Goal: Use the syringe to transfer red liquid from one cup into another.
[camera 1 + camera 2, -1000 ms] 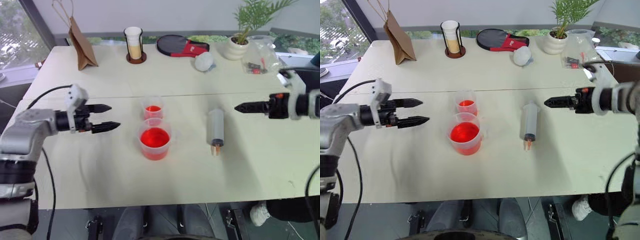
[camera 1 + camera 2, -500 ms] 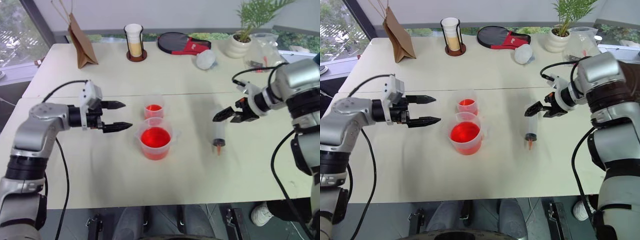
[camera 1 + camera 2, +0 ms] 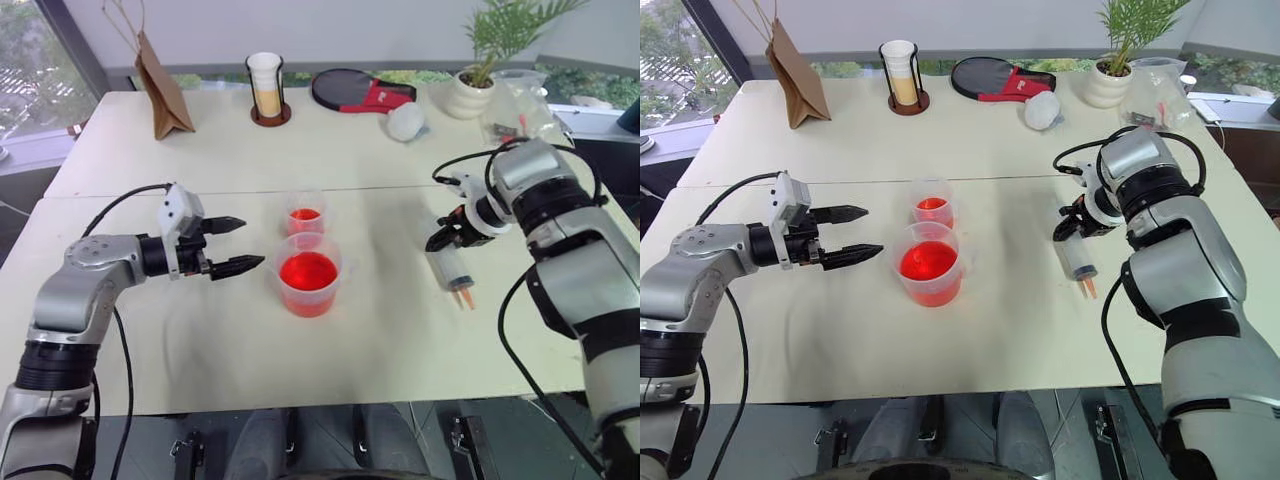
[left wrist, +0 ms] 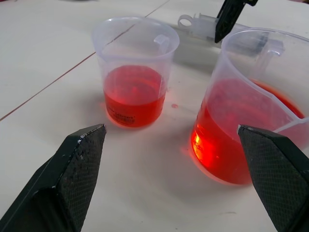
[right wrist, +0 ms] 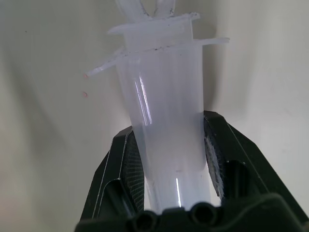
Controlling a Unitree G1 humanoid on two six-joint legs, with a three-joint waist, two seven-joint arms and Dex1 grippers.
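The clear syringe (image 3: 452, 272) lies on the table right of the cups, its orange tip (image 3: 465, 298) pointing toward the near edge. My right gripper (image 3: 440, 240) points down onto it and is shut on the barrel (image 5: 164, 116), one finger (image 5: 126, 164) on each side. The wide spouted cup (image 3: 308, 275) holds red liquid (image 4: 241, 125). Just behind it stands the smaller cup (image 3: 306, 213), with a little red liquid (image 4: 134, 92) in its bottom. My left gripper (image 3: 235, 246) hovers open left of the wide cup, its fingertips (image 4: 77, 164) aimed at both cups.
Along the far edge stand a brown paper bag (image 3: 160, 90), a tall glass with cream contents (image 3: 267, 85), a red and black paddle (image 3: 360, 92), a white crumpled lump (image 3: 406, 122), a potted plant (image 3: 475, 90) and a clear plastic bag (image 3: 515, 112).
My right gripper came down and left onto the syringe and shut on its barrel; the syringe swung so its tip points more to the right. The left gripper stays open, barely moved.
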